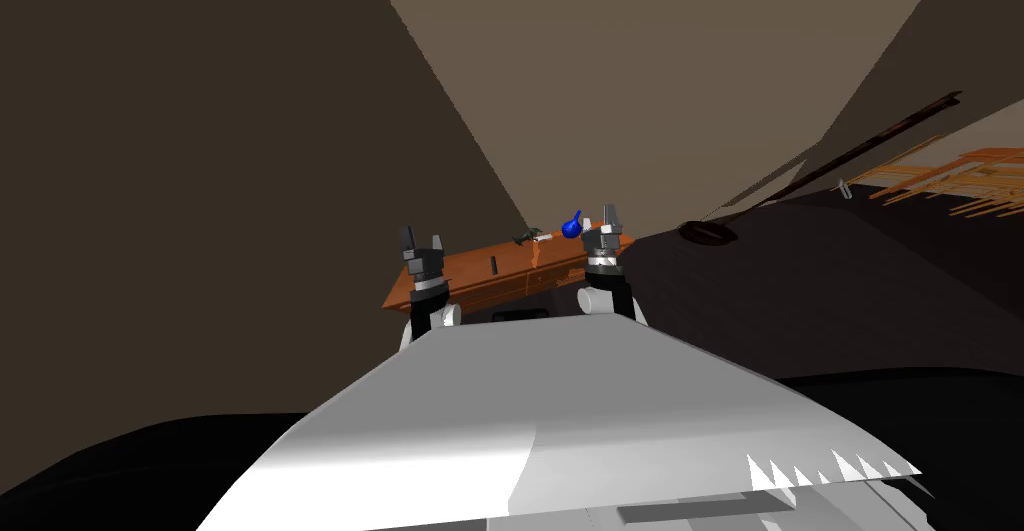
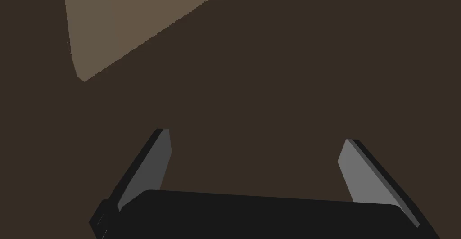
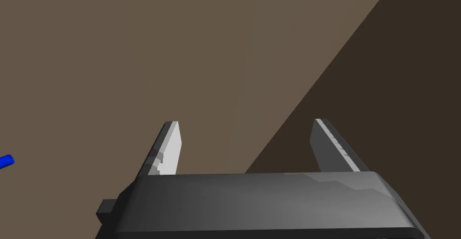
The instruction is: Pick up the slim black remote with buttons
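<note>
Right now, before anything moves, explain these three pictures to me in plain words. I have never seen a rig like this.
This is a two-armed robot. The wide picture comes from its head camera, looking down; the other two from cameras on its hands. The left gripper and right gripper are both open and hold nothing, raised near an orange-brown table. On it are a slim dark thing, probably the remote, a blue object and a small dark object further along. Buttons are too small to see.

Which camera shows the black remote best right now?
Head view: the remote is a small dark sliver on the orange-brown table, between the left gripper and right gripper. Both wrist views face wall instead.
</note>
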`<state>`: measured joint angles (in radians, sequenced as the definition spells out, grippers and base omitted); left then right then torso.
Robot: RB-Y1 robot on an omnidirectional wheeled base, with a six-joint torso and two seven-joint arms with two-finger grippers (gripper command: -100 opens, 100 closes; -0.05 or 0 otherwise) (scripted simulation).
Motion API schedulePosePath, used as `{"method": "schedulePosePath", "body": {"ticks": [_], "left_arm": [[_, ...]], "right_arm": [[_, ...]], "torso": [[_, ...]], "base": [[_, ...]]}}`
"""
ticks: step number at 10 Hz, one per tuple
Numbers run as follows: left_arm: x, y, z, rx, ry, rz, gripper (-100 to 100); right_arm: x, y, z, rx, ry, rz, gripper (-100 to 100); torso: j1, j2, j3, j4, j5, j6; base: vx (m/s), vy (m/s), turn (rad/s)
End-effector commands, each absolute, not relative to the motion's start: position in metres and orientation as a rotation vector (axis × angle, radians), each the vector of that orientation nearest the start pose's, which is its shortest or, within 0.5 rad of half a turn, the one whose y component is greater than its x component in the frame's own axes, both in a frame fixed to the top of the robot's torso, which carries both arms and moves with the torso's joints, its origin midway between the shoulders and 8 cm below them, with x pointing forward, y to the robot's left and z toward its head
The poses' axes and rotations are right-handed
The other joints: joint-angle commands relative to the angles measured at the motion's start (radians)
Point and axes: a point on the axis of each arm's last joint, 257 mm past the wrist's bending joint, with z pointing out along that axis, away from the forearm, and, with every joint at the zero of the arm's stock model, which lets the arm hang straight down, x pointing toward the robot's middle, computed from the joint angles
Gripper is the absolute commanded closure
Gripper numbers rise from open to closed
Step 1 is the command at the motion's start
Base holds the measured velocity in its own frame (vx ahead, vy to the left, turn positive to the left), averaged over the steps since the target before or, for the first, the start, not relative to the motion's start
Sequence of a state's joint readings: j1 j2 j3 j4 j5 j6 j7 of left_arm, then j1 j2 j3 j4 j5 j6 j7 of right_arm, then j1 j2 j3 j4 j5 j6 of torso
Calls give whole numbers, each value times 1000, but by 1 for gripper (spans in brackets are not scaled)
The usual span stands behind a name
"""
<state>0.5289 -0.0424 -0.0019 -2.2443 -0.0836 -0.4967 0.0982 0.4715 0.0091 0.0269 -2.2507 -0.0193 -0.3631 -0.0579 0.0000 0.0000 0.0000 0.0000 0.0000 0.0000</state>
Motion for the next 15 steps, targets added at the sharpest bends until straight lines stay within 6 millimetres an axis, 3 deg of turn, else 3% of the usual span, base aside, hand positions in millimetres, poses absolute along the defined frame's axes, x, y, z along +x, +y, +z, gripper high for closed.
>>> {"method": "schedulePosePath", "body": {"ticks": [1,4,7,10,11,12,13,14,15], "left_arm": [[354,278,-10,-732,683,-1327,-100],[370,288,-41,-803,772,-1354,-100],[390,314,-88,-964,842,-1372,-100],[396,327,-109,-1051,854,-1385,-100],[401,340,-129,-1135,859,-1388,-100],[402,341,-129,-1138,860,-1387,-100],[406,356,-150,-1220,862,-1380,-100],[406,356,-151,-1232,859,-1386,-100],[409,372,-173,-1320,855,-1371,-100]], "right_arm": [[374,-274,-7,819,673,1371,0],[374,-274,-7,819,673,1371,0],[374,-274,-7,819,672,1371,0],[374,-274,-7,819,673,1371,0],[374,-274,-7,819,673,1371,0],[374,-274,-7,819,673,1371,0],[374,-274,-7,819,673,1371,0],[374,-274,-7,819,673,1371,0],[374,-274,-7,819,673,1371,0]], "torso": [[0,0,0,0,0,0],[-1,1,1,0,0,0],[-2,1,1,0,-1,0],[-1,1,1,0,0,0],[-1,1,1,0,0,0],[-2,1,0,0,0,0],[-1,1,0,0,0,0],[-1,1,0,0,0,0],[-1,1,0,0,0,0]], "base": [[-5,-10,-54],[-18,-28,-105],[-24,-46,-184],[-13,-24,-103],[-9,-27,-169],[-10,-20,-94],[-10,-32,-153],[-9,-24,-115],[-16,-29,-172]]}}
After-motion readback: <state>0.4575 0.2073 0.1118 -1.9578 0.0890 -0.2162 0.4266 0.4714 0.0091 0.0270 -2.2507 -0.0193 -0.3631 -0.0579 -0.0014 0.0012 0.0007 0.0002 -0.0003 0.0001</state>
